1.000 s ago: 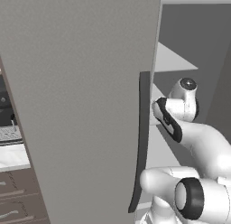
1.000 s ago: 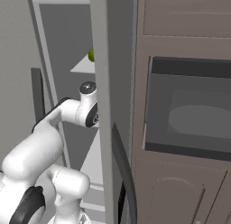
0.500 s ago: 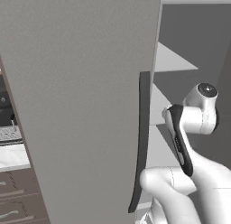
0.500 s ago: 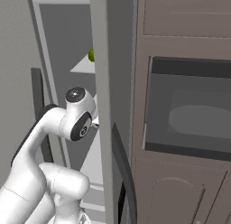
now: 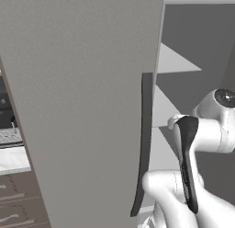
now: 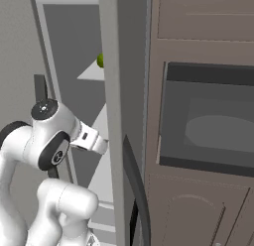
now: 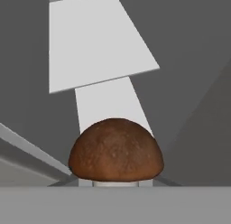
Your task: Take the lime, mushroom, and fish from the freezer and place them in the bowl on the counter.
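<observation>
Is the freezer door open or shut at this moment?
Open. The freezer door stands swung out, and past its handle the pale shelves show, one bearing a green lime.

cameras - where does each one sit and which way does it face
Left base view: behind the arm's left, facing the freezer door and dark handle; arm lower right.
Right base view: behind its right, looking between freezer and oven; arm lower left, lime on a shelf.
Hand view: along the gripper, mushroom close up before pale shelves.
Both base views share the freezer and arm.

My white arm (image 5: 202, 144) bends at the elbow, wrist (image 6: 89, 138) reaching forward; my gripper's jaws are closed.
</observation>
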